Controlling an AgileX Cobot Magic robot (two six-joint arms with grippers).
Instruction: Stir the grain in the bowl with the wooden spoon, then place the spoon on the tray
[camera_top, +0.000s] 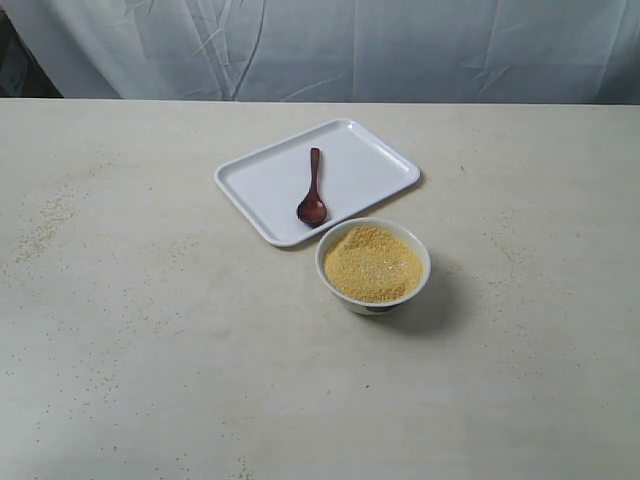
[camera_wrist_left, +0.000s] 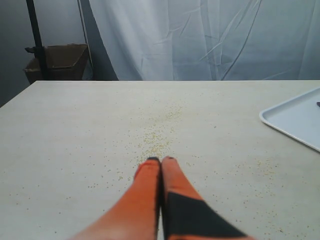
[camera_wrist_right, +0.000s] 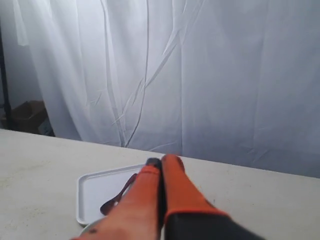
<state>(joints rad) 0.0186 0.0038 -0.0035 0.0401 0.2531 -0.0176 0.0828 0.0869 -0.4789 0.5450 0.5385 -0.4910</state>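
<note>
Two grippers are showing only in their own wrist views, neither appearing in the exterior view. The left gripper (camera_wrist_left: 160, 160) is hanging low over the table (camera_wrist_left: 75, 150), its orange jaws pressing fully together with nothing between them. Loose spilled granules (camera_wrist_left: 159, 132) are lying scattered on the surface ahead of its tips. The right gripper (camera_wrist_right: 161, 161) is likewise keeping its jaws together and empty, pointing toward the tray (camera_wrist_right: 95, 185).

In the exterior view the tray is lying at an angle near the middle of the table. The wooden spoon (camera_top: 313, 190) is resting inside it, with its oval head toward the camera and its handle pointing away. The bowl (camera_top: 322, 262) is standing just beside the tray's near corner; whether the two are touching cannot be told. The grain (camera_top: 372, 265) is filling the bowl in a heaped mass. A white curtain (camera_top: 400, 50) is hanging behind the table.
</note>
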